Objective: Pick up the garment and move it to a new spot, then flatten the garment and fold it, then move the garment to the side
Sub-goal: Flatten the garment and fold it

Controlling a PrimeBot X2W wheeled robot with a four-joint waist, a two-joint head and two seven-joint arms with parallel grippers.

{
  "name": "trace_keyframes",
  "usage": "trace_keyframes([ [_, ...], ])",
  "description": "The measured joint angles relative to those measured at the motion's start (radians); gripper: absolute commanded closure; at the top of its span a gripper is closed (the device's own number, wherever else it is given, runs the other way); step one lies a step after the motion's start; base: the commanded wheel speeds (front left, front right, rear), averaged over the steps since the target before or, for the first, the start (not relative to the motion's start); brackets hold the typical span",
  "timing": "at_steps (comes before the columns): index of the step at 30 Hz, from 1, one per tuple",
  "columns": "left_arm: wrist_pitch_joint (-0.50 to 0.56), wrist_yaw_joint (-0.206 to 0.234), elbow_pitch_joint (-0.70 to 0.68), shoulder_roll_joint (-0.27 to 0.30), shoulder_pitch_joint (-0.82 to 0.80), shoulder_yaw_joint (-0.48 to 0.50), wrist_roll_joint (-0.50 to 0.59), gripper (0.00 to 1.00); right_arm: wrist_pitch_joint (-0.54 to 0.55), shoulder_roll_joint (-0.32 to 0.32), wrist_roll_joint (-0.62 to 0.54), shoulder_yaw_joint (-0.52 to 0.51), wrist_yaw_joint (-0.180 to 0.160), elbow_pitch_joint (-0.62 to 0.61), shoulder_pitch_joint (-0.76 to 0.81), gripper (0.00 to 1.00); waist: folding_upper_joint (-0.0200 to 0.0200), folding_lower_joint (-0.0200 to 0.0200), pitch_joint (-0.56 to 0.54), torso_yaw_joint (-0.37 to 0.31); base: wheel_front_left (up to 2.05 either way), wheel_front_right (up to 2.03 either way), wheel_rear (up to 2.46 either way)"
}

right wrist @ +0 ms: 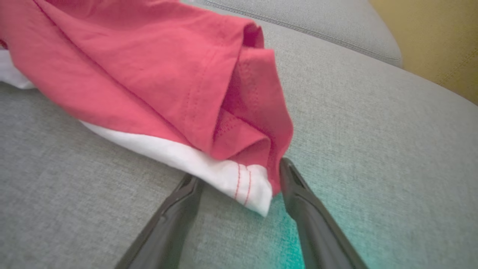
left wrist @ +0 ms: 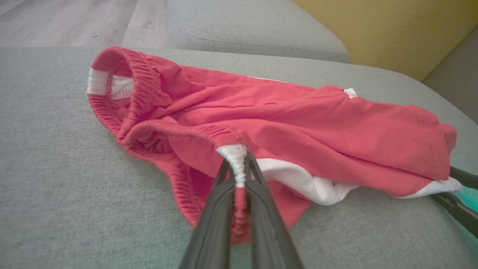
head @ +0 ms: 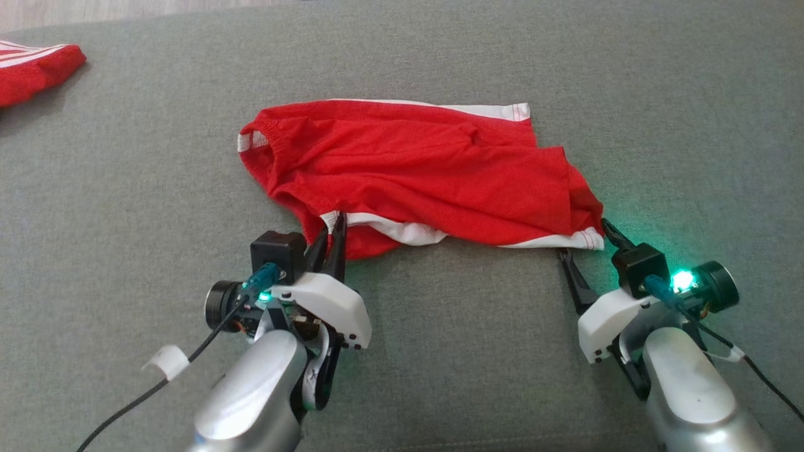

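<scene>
Two claws work the near edge of the red shorts (head: 414, 169), which lie crumpled in the middle of the grey sofa cushion (head: 440, 364). The left claw (head: 334, 226) is clenched on the white-striped part of the waistband, with cloth pinched between its fingers. The right claw (head: 584, 237) stands released. Its fingers are spread either side of the white hem corner at the leg end and have not yet closed on it.

The step in hand looks like taking a second hold so the shorts can be lifted or stretched flat. To do it well, the right claw should push in a little further so the hem sits deep between its fingers. It should then close on both the white band and the red fold above it, and only then draw away from the left claw, keeping the cloth low over the cushion.

How many layers the left claw has caught cannot be told, and the folds hide the underside. Another red cloth (head: 31, 69) at the cushion's far left is cut off by the picture's edge.
</scene>
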Motion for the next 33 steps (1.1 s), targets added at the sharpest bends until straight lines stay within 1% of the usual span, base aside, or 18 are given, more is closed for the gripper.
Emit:
trace_keyframes([
  [6,0.0,0.001,-0.002,0.004,0.0,0.0,-0.004,1.0,0.0,0.022,-0.007,-0.012,0.0,-0.03,0.028,0.03,0.0,0.0,0.001,0.002,0.0,0.0,0.0],
  [8,0.0,0.001,-0.005,0.006,0.0,0.0,-0.007,1.0,0.001,0.029,-0.007,-0.012,0.0,-0.036,0.038,0.11,0.0,0.0,0.002,0.002,0.0,0.0,0.0],
  [9,0.0,0.001,-0.006,0.007,0.0,0.0,-0.008,1.0,0.001,0.029,-0.007,-0.012,0.0,-0.037,0.039,0.2,0.0,0.0,0.002,0.003,0.0,0.0,0.0],
  [10,0.0,0.001,-0.006,0.008,0.0,0.0,-0.008,1.0,0.002,0.029,-0.007,-0.012,0.0,-0.037,0.039,0.32,0.0,0.0,0.003,0.004,0.0,0.0,0.0],
  [11,0.0,0.001,-0.007,0.008,0.0,0.0,-0.008,1.0,0.003,0.03,-0.007,-0.011,0.0,-0.037,0.039,0.51,0.0,0.0,0.003,0.004,0.0,0.0,0.0],
  [14,0.0,0.001,-0.009,0.008,0.0,0.0,-0.008,1.0,0.014,0.03,-0.007,-0.012,0.0,-0.04,0.038,0.76,0.0,0.0,0.003,0.006,0.0,0.0,0.0],
  [16,-0.005,0.001,-0.01,0.009,0.0,0.0,-0.008,1.0,0.025,0.03,-0.005,-0.013,0.0,-0.044,0.038,1.0,0.0,0.0,0.0,0.007,0.0,0.0,0.0],
  [20,-0.028,0.0,-0.019,0.018,0.0,0.002,-0.008,1.0,0.036,0.03,0.048,-0.018,0.0,-0.062,0.041,1.0,0.0,0.0,-0.018,0.007,0.0,0.0,0.0],
  [23,-0.05,-0.003,-0.039,0.026,0.0,0.008,-0.019,1.0,0.047,0.03,0.113,-0.013,0.0,-0.107,0.045,1.0,0.0,0.0,-0.04,0.006,0.0,0.0,0.0],
  [24,-0.056,-0.011,-0.052,0.03,0.0,0.011,-0.025,1.0,0.055,0.029,0.139,-0.007,0.0,-0.131,0.047,1.0,0.0,0.0,-0.048,0.005,0.0,0.0,0.0],
  [27,-0.072,-0.011,-0.098,0.05,0.001,0.033,-0.036,1.0,0.094,0.012,0.196,0.02,0.0,-0.227,0.066,1.0,0.0,0.0,-0.081,0.003,0.0,0.0,0.0],
  [30,-0.081,-0.019,-0.163,0.086,0.011,0.056,-0.045,1.0,0.145,-0.032,0.246,0.035,0.0,-0.343,0.105,1.0,0.0,0.0,-0.124,0.0,0.0,0.0,0.0],
  [31,-0.081,-0.019,-0.163,0.086,0.011,0.056,-0.045,1.0,0.145,-0.032,0.246,0.035,0.0,-0.343,0.105,1.0,0.0,0.0,-0.124,0.0,0.0,0.0,0.0],
  [33,-0.081,-0.018,-0.217,0.109,0.029,0.072,-0.048,1.0,0.19,-0.066,0.272,0.035,0.0,-0.432,0.131,1.0,0.0,-0.0001,-0.156,-0.001,0.0,0.0,0.0],
])
